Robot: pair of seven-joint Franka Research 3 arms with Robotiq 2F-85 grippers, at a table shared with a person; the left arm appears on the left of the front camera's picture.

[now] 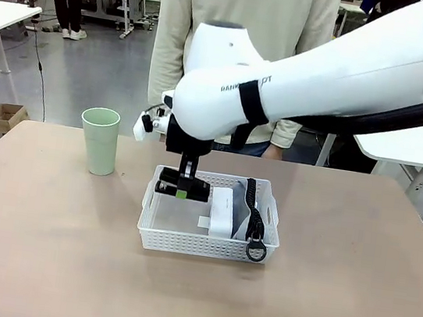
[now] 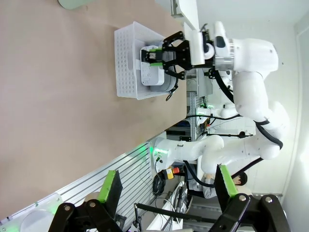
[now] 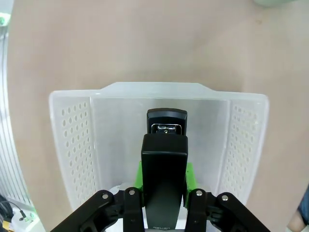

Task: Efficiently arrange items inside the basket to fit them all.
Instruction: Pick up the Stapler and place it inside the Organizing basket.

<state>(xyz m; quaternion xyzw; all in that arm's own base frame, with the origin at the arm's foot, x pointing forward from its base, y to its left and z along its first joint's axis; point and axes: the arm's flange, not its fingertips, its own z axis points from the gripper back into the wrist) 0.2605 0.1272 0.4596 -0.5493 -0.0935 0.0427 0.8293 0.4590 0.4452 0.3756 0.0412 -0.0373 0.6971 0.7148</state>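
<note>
Tan tabletop, white basket (image 1: 207,246) mid-table: right gripper (image 1: 181,194) clamped on the black stapler (image 1: 192,186), held over the basket's bare left half, long axis along its length; left gripper (image 2: 169,183) jaws apart, well clear.

The right arm reaches in from the right side across the middle, and its pincer (image 1: 181,193) points down over the left part of the white basket (image 1: 207,246). The pincer is clamped on a black stapler (image 1: 197,190), which lies level, at about the height of the basket's rim. In the basket a small white box (image 1: 222,212) stands near the middle, with a grey pouch (image 1: 240,202) just beside it on the right. The pouch's black zipper runs towards the front, and its ring (image 1: 255,251) hangs over the front wall. A pale green tumbler (image 1: 99,140) stands upright on the worktop (image 1: 42,245), apart from the basket on its left. A person in a cream top (image 1: 247,14) stands at the far side.
</note>
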